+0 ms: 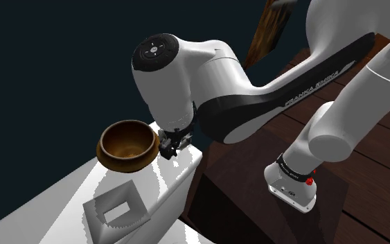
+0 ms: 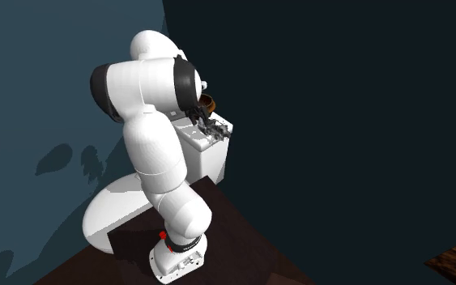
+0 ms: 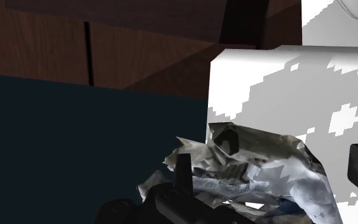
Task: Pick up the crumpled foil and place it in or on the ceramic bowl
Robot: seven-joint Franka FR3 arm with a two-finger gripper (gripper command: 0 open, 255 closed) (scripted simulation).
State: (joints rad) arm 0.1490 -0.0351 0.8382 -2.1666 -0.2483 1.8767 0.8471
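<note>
- The crumpled foil (image 3: 254,175) lies at the very edge of the white block (image 3: 279,83), near its corner and partly over the rim.
- It sits between the fingers of the gripper (image 3: 272,153). The jaws stand wide and one finger is apart from the foil, so it is not clasped.
- The foil is silver-grey, with many sharp folds and ragged borders.
- The bowl (image 1: 127,144) is brown, round and glossy, just beside the gripper on the same block.

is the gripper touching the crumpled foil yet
Cannot tell. In the wrist view the crumpled foil sits between the fingers of the open gripper; one finger overlaps its edge, the other stands clear.
</note>
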